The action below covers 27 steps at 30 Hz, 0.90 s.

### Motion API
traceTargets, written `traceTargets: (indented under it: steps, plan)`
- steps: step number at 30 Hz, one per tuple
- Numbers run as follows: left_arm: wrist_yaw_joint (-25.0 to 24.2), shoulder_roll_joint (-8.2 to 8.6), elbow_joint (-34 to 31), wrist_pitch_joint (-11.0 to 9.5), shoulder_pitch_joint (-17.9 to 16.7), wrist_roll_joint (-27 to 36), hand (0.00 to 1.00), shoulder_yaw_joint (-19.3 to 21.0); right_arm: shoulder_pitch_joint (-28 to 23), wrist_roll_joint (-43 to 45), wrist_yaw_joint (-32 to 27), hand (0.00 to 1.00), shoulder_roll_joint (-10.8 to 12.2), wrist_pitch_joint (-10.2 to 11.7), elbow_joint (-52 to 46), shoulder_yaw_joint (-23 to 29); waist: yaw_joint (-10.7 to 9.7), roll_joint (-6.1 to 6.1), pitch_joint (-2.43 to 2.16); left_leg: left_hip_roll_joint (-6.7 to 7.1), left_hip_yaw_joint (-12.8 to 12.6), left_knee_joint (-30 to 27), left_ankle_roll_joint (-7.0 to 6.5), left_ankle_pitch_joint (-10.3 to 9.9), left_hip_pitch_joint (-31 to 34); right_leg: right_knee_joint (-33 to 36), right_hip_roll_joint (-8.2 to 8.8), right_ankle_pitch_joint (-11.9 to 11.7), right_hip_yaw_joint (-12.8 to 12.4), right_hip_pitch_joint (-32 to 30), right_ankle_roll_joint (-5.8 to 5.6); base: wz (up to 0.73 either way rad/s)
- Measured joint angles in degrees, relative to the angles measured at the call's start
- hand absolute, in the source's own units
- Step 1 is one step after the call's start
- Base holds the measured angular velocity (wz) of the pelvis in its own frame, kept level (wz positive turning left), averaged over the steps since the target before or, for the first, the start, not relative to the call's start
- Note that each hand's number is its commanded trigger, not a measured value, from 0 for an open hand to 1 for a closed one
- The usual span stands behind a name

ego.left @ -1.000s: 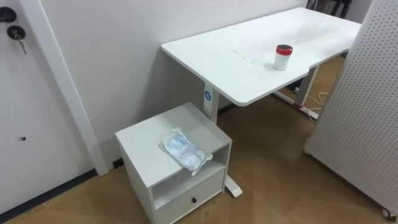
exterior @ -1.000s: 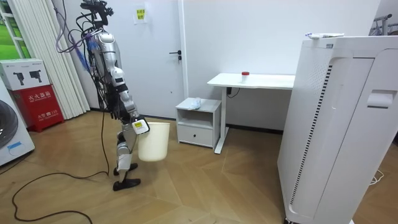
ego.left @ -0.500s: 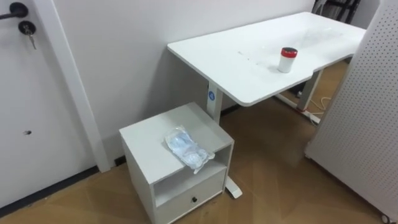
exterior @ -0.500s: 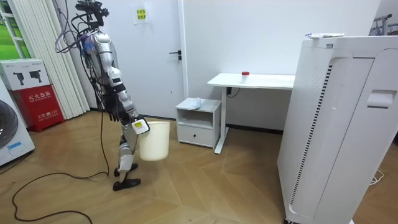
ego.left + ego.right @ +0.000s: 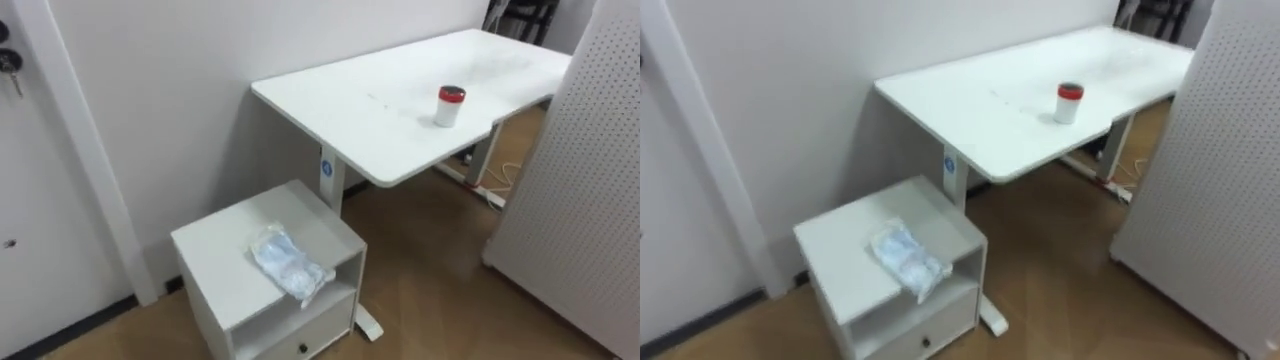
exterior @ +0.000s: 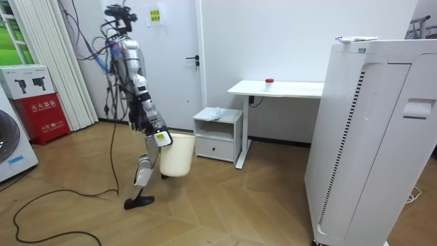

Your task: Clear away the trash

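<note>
- Step in hand, as judged: the approach. Stop square to the cabinet [image 5: 215, 240] with the crumpled plastic bag [image 5: 288, 265] within reach; it lies at the top's front edge, overhanging.
- Right robot hand [image 6: 158, 137] is at the rim of the bin [image 6: 176, 156]; it is gripping the bin.
- Bin contents are hidden; the cabinet's open compartment looks empty.
- Jar [image 5: 450, 105] stands near the bench [image 5: 340, 100] front edge — lid on.

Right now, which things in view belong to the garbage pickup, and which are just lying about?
For the job:
crumpled plastic bag, lying on the low cabinet
white bin, carried by the robot

Just about:
white desk
red-lidded jar standing on it, possibly rubbish, cannot tell
perforated white panel
</note>
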<state>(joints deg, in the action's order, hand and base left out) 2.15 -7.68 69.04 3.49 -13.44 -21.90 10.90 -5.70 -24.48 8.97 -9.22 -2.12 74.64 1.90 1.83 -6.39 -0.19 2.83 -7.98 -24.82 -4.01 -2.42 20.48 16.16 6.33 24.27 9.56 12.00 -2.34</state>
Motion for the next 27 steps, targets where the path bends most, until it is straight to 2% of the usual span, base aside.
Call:
traceTargets:
  steps: [1,2,4,5,7,8,9,10,11,12,13,14,15,16,17,18,19,20,21,22,24,25,27]
  plan:
    - [0.1,0.02,-0.2,-0.8,0.7,0.6,0.00,0.0,0.1,0.1,-0.1,1.00,0.0,0.3,-0.1,0.0,0.1,0.15,0.26,0.02,-0.6,-1.8,-0.15,-1.9,0.4,-0.4,0.57,-0.3,-0.3,0.4,-0.37,-0.14]
    - [0.1,0.01,-0.4,-1.1,1.0,1.3,0.00,-0.1,0.1,0.2,-0.2,1.00,-0.1,0.3,-0.4,-0.2,0.2,0.18,0.29,-0.07,-0.9,-3.0,-0.24,-2.9,0.7,-0.4,0.74,-0.3,-0.5,0.6,-0.37,-0.18]
    - [0.1,0.04,-0.5,-1.4,2.2,2.4,0.00,-0.3,0.1,0.9,-0.9,1.00,-0.2,0.2,-1.1,-0.8,0.3,0.47,0.23,0.02,-1.6,-6.6,-0.59,-6.9,1.0,1.3,1.66,-0.3,-1.4,1.2,-0.45,-0.14]
    - [0.1,0.04,-0.4,-1.4,2.6,2.4,0.00,-0.4,0.1,1.2,-1.0,1.00,-0.2,0.2,-1.1,-0.8,0.2,0.49,0.25,0.05,-1.6,-6.6,-0.71,-7.6,0.9,2.8,1.74,-0.2,-1.2,0.9,-0.52,-0.04]
    - [0.2,-0.14,-0.4,-1.8,3.6,2.5,0.00,-0.4,0.3,1.5,-1.7,1.00,-0.4,0.2,-1.9,-0.6,0.6,0.47,0.12,1.07,-2.4,-6.5,-1.68,-9.9,-1.6,15.6,4.31,-0.5,-1.1,-3.2,-1.52,-0.03]
    - [0.2,-0.21,-0.4,-2.0,3.8,2.6,0.00,-0.4,0.5,1.5,-1.8,1.00,-0.6,0.3,-2.1,-0.5,0.8,0.27,0.30,1.29,-2.6,-6.5,-1.90,-10.5,-2.3,19.7,5.12,-1.4,-1.0,-4.8,-2.59,-0.04]
    - [0.5,-0.45,-0.3,-2.5,4.7,2.7,0.00,-0.4,0.7,1.5,-1.9,1.00,-0.9,1.0,-2.4,-0.6,0.8,0.21,0.35,1.84,-2.6,-6.5,-2.34,-11.3,-3.7,27.3,6.51,-4.7,-1.1,-7.4,-2.69,0.11]
    - [1.6,-0.70,-0.4,-2.8,5.4,2.7,0.00,-0.6,0.7,1.4,-1.9,1.00,-1.1,1.9,-2.9,-0.7,1.1,0.72,0.50,1.93,-2.5,-6.3,-2.69,-12.2,-5.3,33.2,7.22,-9.6,-0.8,-9.4,-1.91,0.14]
    - [2.2,-0.84,-0.4,-3.0,5.7,2.7,0.00,-0.7,0.6,1.3,-1.8,1.00,-1.1,2.1,-2.9,-0.7,1.3,0.98,0.51,1.89,-2.5,-5.9,-2.81,-12.5,-6.3,35.7,7.64,-12.7,-0.7,-10.6,-1.42,0.09]
    - [3.5,-1.05,-0.5,-3.6,6.3,2.7,0.00,-1.3,0.6,0.8,-1.8,1.00,-1.1,2.2,-3.0,-0.7,1.8,1.35,0.50,1.71,-2.0,-4.6,-2.98,-12.8,-8.2,39.1,7.78,-19.1,-0.7,-12.5,-0.87,0.03]
    - [4.6,-1.27,-1.2,-3.8,6.9,2.8,0.00,-1.7,1.2,0.4,-1.8,1.00,-1.0,2.4,-3.6,-0.7,1.9,2.29,0.21,1.50,-1.1,-3.4,-3.13,-13.2,-9.2,42.2,7.64,-20.2,-0.7,-15.0,-0.68,0.00]
    - [5.2,-1.31,-2.0,-3.8,7.0,3.1,0.00,-1.9,1.7,0.3,-1.8,1.00,-0.9,2.5,-3.8,-0.7,1.9,2.33,0.28,1.36,-0.9,-3.0,-3.23,-13.4,-9.4,43.6,7.56,-18.8,-0.6,-17.0,-0.68,0.11]
    - [6.4,-1.36,-4.1,-4.0,7.3,3.2,0.00,-2.5,2.1,-0.2,-1.6,1.00,-0.9,2.8,-4.8,-0.8,1.6,2.98,0.62,0.48,-0.3,-2.8,-3.09,-13.4,-9.5,44.6,6.83,-15.6,0.2,-20.7,-0.30,0.14]
    - [7.1,-1.41,-5.6,-4.8,8.0,3.5,0.00,-3.1,2.4,-0.9,-1.6,1.00,-0.9,3.3,-5.6,-1.5,1.6,3.74,0.83,-0.43,0.5,-2.5,-2.80,-13.6,-9.6,42.8,5.73,-12.6,1.4,-24.1,-0.09,0.20]
    - [7.5,-1.40,-6.2,-5.3,8.5,3.6,0.00,-3.1,2.6,-1.0,-1.6,1.00,-1.0,3.5,-5.6,-1.8,1.5,3.99,0.88,-0.89,0.8,-2.3,-2.69,-13.6,-9.6,40.6,5.10,-11.2,1.7,-25.4,0.00,0.25]
    - [8.3,-1.40,-7.5,-6.3,9.4,4.1,0.00,-3.6,2.6,-1.4,-1.3,1.00,-1.0,4.0,-5.8,-2.6,1.4,4.25,0.95,-1.18,2.0,-1.7,-2.40,-13.6,-9.7,33.7,4.34,-9.5,2.1,-27.1,-0.30,0.31]
    - [8.7,-1.39,-8.3,-6.7,9.9,4.4,0.00,-3.9,2.6,-1.5,-1.2,1.00,-1.0,4.3,-5.8,-2.9,1.2,4.30,0.98,-1.19,2.6,-1.5,-2.30,-13.6,-9.7,29.0,4.06,-9.1,2.1,-27.3,-0.60,0.52]
    - [9.1,-1.30,-9.4,-7.5,11.1,4.7,0.00,-4.6,2.7,-1.6,-0.9,1.00,-1.0,4.8,-5.6,-3.0,0.4,4.32,0.99,-1.15,3.7,-1.4,-2.05,-13.7,-9.4,19.3,3.58,-9.2,1.9,-27.5,-0.64,0.59]
    - [9.8,-1.29,-10.4,-8.4,12.1,4.9,0.00,-5.7,3.0,-1.6,-0.8,1.00,-0.8,5.4,-5.3,-3.0,-0.1,4.22,0.93,-1.12,4.1,-1.1,-1.65,-13.9,-9.2,10.8,3.07,-11.0,1.5,-27.7,-0.36,0.60]
    - [10.7,-1.01,-11.5,-9.0,12.9,4.6,0.00,-6.3,3.1,-1.6,-0.8,1.00,-0.6,6.4,-4.7,-3.3,-0.1,3.84,0.70,-1.21,4.3,-1.1,-1.02,-14.2,-9.1,7.9,2.42,-16.6,1.1,-28.2,-0.84,0.40]
    - [12.2,0.01,-14.6,-9.8,13.2,3.2,0.00,-6.7,4.2,-1.6,-1.0,1.00,-0.6,7.7,-2.8,-4.2,0.1,4.76,0.60,-2.32,4.6,-1.4,-0.05,-14.6,-8.9,7.2,0.89,-16.9,1.4,-28.0,-0.32,0.06]
    - [13.3,0.16,-14.8,-11.0,14.2,2.9,0.00,-6.8,5.3,-1.6,-1.4,1.00,-0.6,8.5,-1.9,-5.4,-0.1,5.11,0.91,-2.52,4.9,-1.4,0.30,-14.5,-8.5,6.8,0.34,-16.9,1.7,-28.0,-0.03,-0.04]
    - [14.8,0.14,-14.9,-12.2,16.3,2.5,0.00,-7.0,5.9,-1.6,-1.3,1.00,-0.6,9.3,-1.6,-6.8,-0.4,4.95,1.06,-3.07,4.9,-0.2,1.09,-14.0,-8.1,6.4,0.03,-16.8,1.8,-28.6,0.27,0.05]
